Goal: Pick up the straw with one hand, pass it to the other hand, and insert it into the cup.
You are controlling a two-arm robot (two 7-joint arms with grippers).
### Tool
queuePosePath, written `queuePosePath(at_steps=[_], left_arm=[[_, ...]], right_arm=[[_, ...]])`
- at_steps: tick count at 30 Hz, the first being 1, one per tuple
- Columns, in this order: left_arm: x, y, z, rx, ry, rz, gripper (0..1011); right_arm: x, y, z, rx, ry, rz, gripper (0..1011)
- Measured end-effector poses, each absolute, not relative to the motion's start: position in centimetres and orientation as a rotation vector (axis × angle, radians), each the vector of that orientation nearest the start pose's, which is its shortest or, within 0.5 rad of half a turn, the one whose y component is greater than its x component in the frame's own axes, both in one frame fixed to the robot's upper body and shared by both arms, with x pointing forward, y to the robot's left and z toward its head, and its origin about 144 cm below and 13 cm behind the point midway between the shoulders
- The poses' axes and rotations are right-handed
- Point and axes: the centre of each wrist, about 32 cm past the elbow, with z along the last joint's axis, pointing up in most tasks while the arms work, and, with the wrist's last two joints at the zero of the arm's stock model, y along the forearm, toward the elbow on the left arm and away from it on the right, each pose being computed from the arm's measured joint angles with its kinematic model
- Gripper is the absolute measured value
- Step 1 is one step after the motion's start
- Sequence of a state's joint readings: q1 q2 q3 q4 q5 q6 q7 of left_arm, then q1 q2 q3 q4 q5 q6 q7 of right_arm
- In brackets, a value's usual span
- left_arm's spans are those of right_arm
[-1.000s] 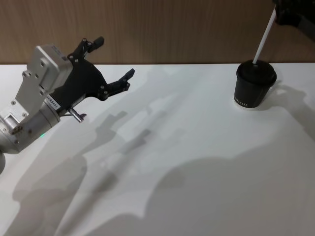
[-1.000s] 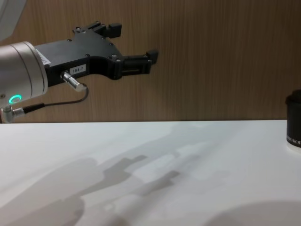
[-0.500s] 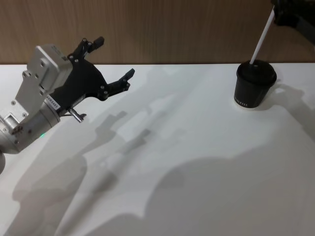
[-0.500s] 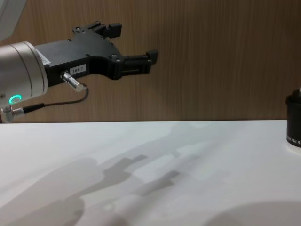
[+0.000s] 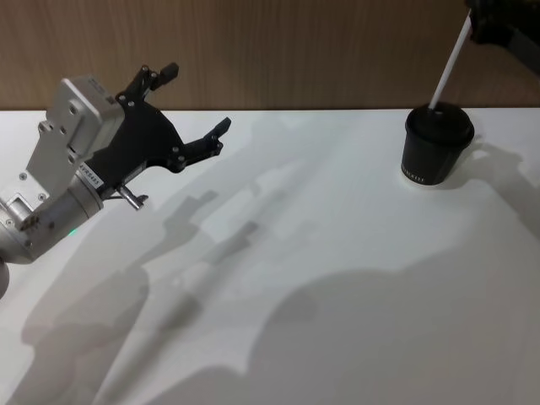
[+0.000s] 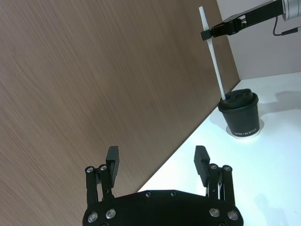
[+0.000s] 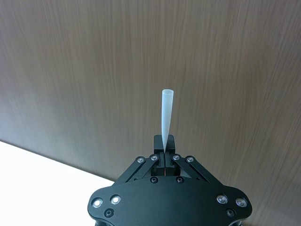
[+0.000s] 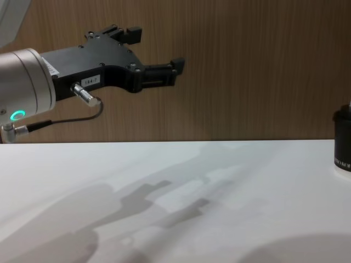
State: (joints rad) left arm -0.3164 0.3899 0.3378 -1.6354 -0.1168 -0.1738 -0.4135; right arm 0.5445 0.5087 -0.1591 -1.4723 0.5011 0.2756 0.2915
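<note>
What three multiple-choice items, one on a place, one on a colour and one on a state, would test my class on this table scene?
1. Where is the cup?
A. at the table's far right
B. at the near left corner
C. in the left gripper

2. What colour is the straw?
A. red
B. white
C. green

3. How does the left gripper stand?
A. shut on the straw
B. shut on the cup
C. open and empty

Answers:
1. A, it stands on the white table by the far right edge.
2. B, it shows white against the wooden wall.
3. C, its fingers are spread apart above the table; the right gripper pinches the straw, whose lower end meets the cup's lid.
</note>
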Motion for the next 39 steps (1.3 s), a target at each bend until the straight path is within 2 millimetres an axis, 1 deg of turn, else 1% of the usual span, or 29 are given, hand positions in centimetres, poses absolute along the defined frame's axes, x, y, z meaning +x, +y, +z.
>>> queuePosePath(at_steps=[15,39], left_arm=[[51.8,23.2,125.52,-0.012,-0.554,0.801,1003],[51.8,23.2,125.52,-0.012,-0.554,0.801,1003]], right_arm=[[56.68,-34.33,134.38,0.025,-0.135,-1.196,6],[56.79,-34.7,134.21,0.013,-0.117,-1.19,7]])
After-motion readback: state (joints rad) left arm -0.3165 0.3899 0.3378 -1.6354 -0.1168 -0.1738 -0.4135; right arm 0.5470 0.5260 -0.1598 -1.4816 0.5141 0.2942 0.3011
